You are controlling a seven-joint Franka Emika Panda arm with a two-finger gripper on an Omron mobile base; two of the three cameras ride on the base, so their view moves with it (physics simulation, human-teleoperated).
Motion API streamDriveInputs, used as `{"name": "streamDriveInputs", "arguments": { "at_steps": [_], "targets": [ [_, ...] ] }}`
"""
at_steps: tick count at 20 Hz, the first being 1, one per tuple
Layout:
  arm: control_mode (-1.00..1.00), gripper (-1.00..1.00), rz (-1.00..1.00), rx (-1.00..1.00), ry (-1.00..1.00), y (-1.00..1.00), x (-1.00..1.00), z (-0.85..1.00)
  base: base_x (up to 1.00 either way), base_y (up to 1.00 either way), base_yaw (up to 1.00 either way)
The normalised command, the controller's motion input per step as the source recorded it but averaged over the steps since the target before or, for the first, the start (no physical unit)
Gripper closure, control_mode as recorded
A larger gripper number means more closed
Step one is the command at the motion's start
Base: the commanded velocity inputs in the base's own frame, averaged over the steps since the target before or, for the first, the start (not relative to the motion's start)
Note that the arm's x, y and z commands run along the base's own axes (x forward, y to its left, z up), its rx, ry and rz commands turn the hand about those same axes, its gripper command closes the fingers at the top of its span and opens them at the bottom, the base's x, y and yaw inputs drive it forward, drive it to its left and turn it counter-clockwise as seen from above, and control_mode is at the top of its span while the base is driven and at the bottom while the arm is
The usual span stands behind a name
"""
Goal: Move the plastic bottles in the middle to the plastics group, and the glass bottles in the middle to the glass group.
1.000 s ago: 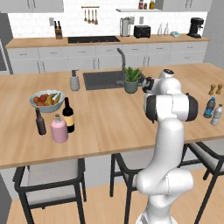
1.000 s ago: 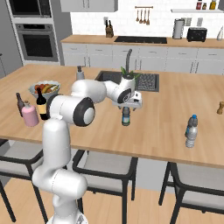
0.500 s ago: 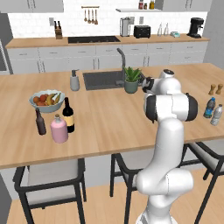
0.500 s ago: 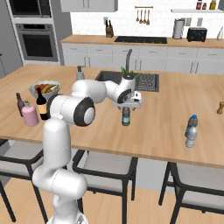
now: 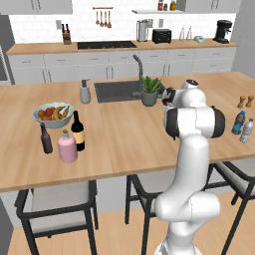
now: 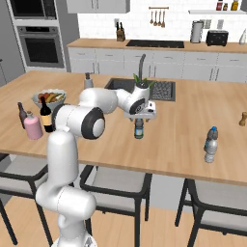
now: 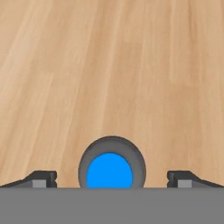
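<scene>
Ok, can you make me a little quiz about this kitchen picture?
1. True or false: the tool is squeezing the blue-tinted bottle.
2. What stands nearest the pink bottle? A) wine bottle B) toaster C) coffee machine
3. Fill in: the fruit bowl sits on the wooden ____.

Key: 1 false, its jaws stand wide, either side of the cap. 2 A. 3 counter.

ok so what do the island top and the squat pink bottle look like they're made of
Island top: looks like light wood with a matte finish, going by the grain lines running along it. Pink bottle: smooth, opaque pale pink with a brown stopper; could be glass or glazed ceramic, the render leaves it open.
</scene>
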Motion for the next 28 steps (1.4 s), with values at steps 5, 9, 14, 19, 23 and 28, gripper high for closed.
{"name": "streamDriveInputs", "arguments": {
  "at_steps": [5,9,14,19,23,28],
  "targets": [
    [-1.00,1.00,0.03,0.00,0.00,0.02,0.00,-0.01,0.00,0.00,0.00],
    [-1.00,1.00,0.00,0.00,0.00,0.00,0.00,0.00,0.00,0.00,0.00],
    [-1.00,1.00,-0.22,0.00,0.00,-0.25,-0.06,0.22,0.00,0.00,0.00],
    [-1.00,1.00,-0.36,0.00,0.05,-0.55,-0.05,0.48,0.00,0.00,0.00],
    [-1.00,1.00,-0.43,0.00,0.09,-0.78,0.00,0.23,0.00,0.00,0.00],
    [-1.00,1.00,-0.47,0.05,0.04,-0.96,0.00,0.00,0.00,0.00,0.00]
  ]
}}
